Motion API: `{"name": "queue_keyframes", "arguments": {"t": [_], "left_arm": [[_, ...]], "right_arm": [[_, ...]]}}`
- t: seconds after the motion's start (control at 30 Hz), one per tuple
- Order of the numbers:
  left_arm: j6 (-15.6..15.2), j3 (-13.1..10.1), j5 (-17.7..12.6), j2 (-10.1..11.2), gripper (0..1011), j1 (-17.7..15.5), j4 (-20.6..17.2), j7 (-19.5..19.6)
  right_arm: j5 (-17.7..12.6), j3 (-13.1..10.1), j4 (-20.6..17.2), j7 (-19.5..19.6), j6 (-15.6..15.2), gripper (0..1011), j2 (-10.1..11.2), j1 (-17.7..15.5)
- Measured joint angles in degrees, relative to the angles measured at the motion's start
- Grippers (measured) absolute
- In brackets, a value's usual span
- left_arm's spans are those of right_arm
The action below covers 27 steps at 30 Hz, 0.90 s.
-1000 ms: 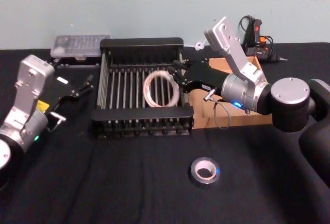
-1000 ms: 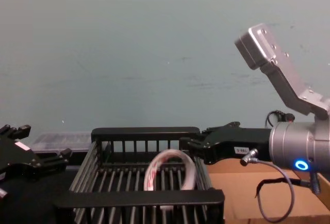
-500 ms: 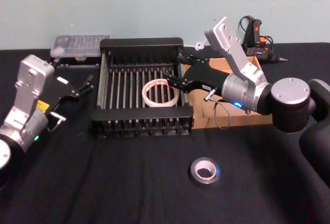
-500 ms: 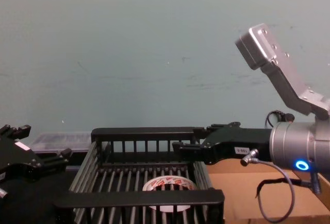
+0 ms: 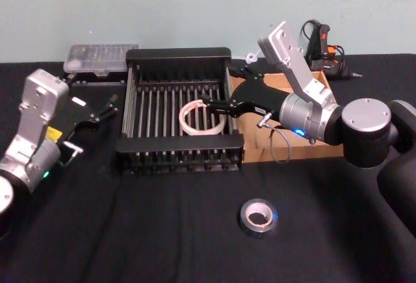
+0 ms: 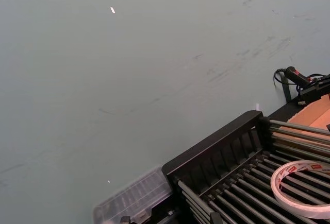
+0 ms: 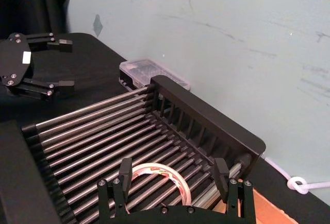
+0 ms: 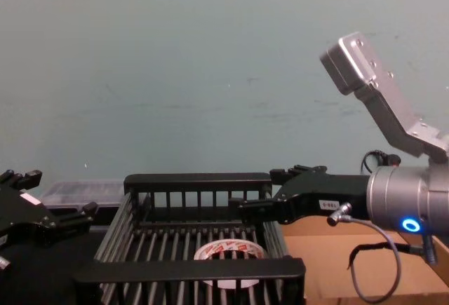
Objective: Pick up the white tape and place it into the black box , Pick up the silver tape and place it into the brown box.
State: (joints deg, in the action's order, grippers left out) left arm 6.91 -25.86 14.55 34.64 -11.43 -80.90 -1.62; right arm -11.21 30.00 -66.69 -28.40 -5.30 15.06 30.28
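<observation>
White tape [image 5: 203,117]: lies flat on the black box [image 5: 178,55] floor, hole up, right of centre.
Right gripper [image 5: 212,103]: fingers spread, holding nothing, over the box's right side just above the white roll.
Silver tape [image 5: 258,216]: flat on the surface, hole up, well in front of the box, below the right arm, the nearer one.
Brown box [image 5: 320,75]: behind the right arm.
Left gripper [image 5: 104,108]: open, empty, parked left of the box.

**What's sitting on my table right now**

Black-clothed table [image 5: 162,231] in front of me. On it: the black box [image 5: 179,143] mid-table, the brown box [image 5: 305,149] touching its right side, a clear plastic case [image 5: 101,57] back left, the silver tape [image 5: 258,215] lying flat up front.
</observation>
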Motion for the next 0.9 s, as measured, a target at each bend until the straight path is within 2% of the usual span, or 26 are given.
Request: {"name": "queue_keyframes", "arguments": {"t": [0.23,0.47,0.77,0.9], "left_arm": [[0.0,0.0,0.0,0.0,1001,0.0,0.0,0.0],[0.0,0.0,0.0,0.0,1001,0.0,0.0,0.0],[0.0,0.0,0.0,0.0,1001,0.0,0.0,0.0],[0.0,0.0,0.0,0.0,1001,0.0,0.0,0.0]], "right_arm": [[-0.2,-1.04,-2.1,1.13,-0.26,1002,0.46,-1.14],[-1.21,-2.63,-6.18,2.19,-1.86,1002,1.81,-3.25],[-2.91,-5.05,-14.16,3.03,-5.02,1002,5.61,-7.69],[-4.05,-6.47,-18.67,3.13,-6.62,1002,8.26,-10.53]]}}
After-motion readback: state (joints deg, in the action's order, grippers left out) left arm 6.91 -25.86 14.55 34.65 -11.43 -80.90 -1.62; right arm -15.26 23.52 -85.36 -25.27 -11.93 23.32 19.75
